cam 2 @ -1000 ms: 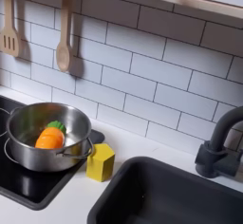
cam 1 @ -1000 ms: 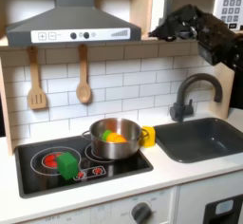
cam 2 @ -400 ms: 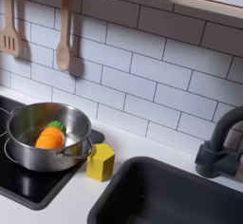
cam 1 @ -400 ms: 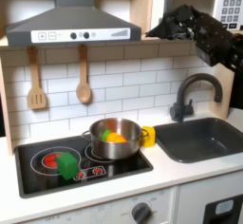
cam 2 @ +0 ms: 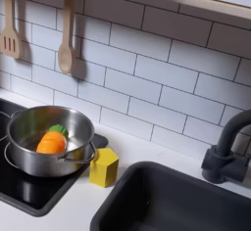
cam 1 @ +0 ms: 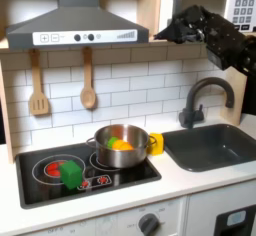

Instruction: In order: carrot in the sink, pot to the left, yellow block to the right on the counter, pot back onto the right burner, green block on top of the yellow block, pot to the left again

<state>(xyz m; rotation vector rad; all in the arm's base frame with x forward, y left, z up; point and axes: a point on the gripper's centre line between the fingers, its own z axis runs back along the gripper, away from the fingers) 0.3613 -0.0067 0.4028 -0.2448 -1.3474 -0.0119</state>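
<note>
Carrot (cam 2: pixel 50 142) lies in pot (cam 1: pixel 122 150); yellow block (cam 2: pixel 104 166) beside; hand (cam 1: pixel 168 32) high (grip unclear).

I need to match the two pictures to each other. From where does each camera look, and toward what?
First exterior view: in front of the toy kitchen, facing the wall; the arm and end effector hang high at upper right.
Second exterior view: closer, angled across the pot toward the faucet.
Both share the pot, carrot, yellow block and sink.
</note>
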